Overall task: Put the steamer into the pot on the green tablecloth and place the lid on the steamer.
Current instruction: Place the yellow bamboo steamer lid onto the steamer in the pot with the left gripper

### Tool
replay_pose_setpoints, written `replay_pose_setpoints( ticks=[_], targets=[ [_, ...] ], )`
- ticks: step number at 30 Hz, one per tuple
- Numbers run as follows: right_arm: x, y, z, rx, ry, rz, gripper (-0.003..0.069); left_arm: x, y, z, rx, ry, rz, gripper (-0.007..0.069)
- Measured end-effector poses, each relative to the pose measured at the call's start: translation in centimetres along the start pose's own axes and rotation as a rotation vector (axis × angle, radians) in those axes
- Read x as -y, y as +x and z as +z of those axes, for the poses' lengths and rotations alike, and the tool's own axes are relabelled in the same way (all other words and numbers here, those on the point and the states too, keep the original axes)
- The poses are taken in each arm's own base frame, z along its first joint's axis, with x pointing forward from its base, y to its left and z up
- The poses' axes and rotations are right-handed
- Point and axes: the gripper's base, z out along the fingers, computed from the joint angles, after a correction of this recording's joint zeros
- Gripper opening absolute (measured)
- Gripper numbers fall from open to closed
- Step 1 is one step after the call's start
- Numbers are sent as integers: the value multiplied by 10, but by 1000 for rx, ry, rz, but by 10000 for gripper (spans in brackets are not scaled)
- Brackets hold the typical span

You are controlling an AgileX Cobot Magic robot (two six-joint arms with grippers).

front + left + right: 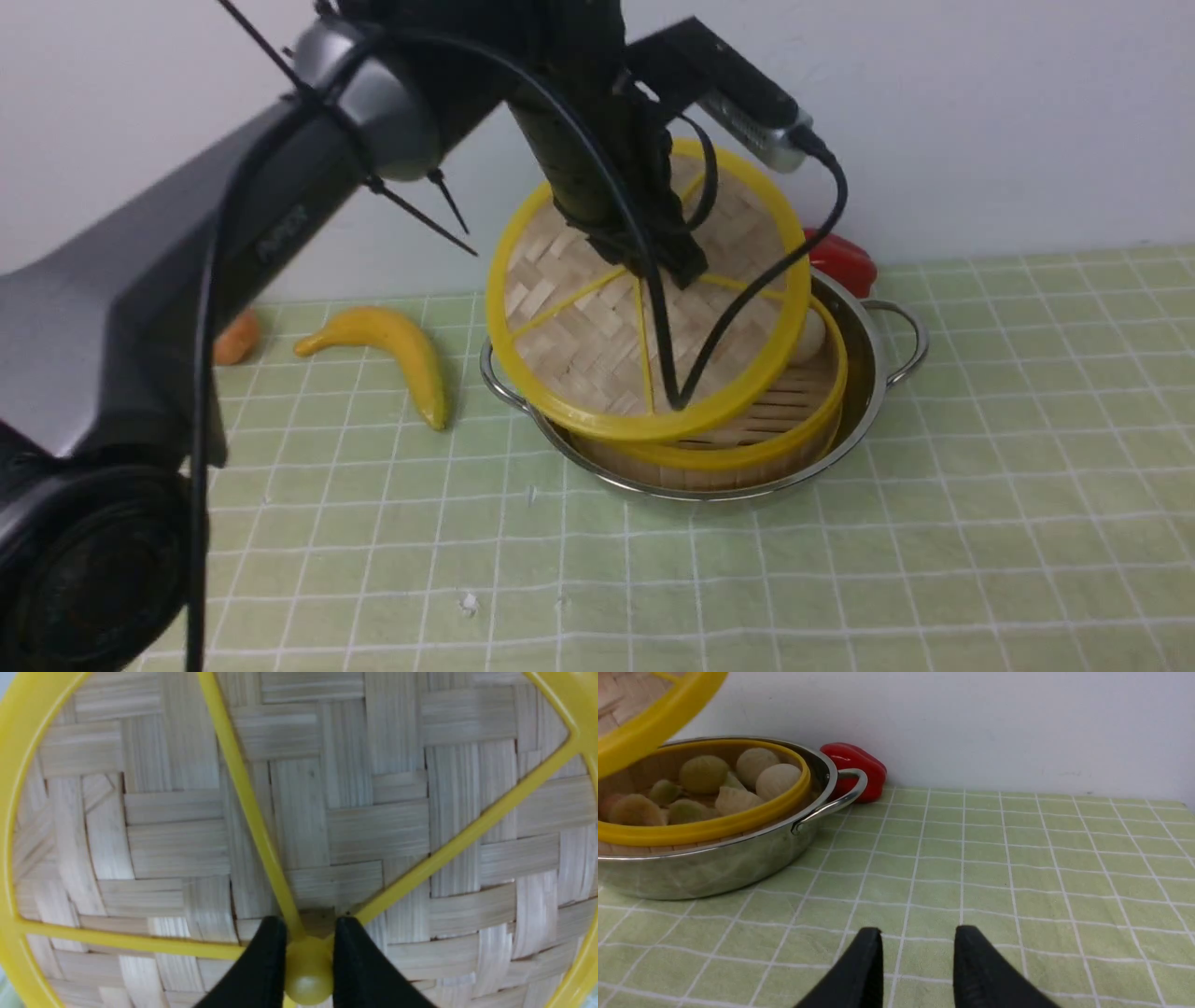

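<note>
The lid (597, 327), a woven disc with a yellow rim and spokes, hangs tilted over the steamer (747, 450). My left gripper (686, 271) is shut on the lid's centre knob (308, 975), and the lid (299, 812) fills the left wrist view. The steamer (714, 826) sits inside the shiny pot (868, 373) on the green tablecloth (934, 523). Pale round food pieces (738, 779) lie in the steamer. My right gripper (917, 933) stands open low over the bare cloth, to the right of the pot (714, 872). It is out of the front view.
A yellow banana (401, 350) lies left of the pot, and an orange item (238, 338) sits further left, partly behind my left arm. A red pepper (845, 261) rests behind the pot against the white wall. The pot's loop handle (836, 798) sticks out toward the right.
</note>
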Motion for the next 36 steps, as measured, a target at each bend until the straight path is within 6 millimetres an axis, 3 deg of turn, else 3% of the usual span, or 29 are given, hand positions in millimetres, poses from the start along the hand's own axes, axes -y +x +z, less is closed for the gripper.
replay_pose_setpoints(
  ticks=[4,8,20,31,36],
  targets=[
    [0,0,0,0,0,0,240,4,0,27,-56,4,45,114],
    [0,0,0,0,0,0,240,4,2,37,-78,2,61,114],
    [0,0,0,0,0,0,240,21,-14,36,-4,-20,196,114],
    [0,0,0,0,0,0,240,21,-19,41,36,-37,252,114],
    [0,0,0,0,0,0,240,21,-20,53,43,-44,264,114]
  ],
)
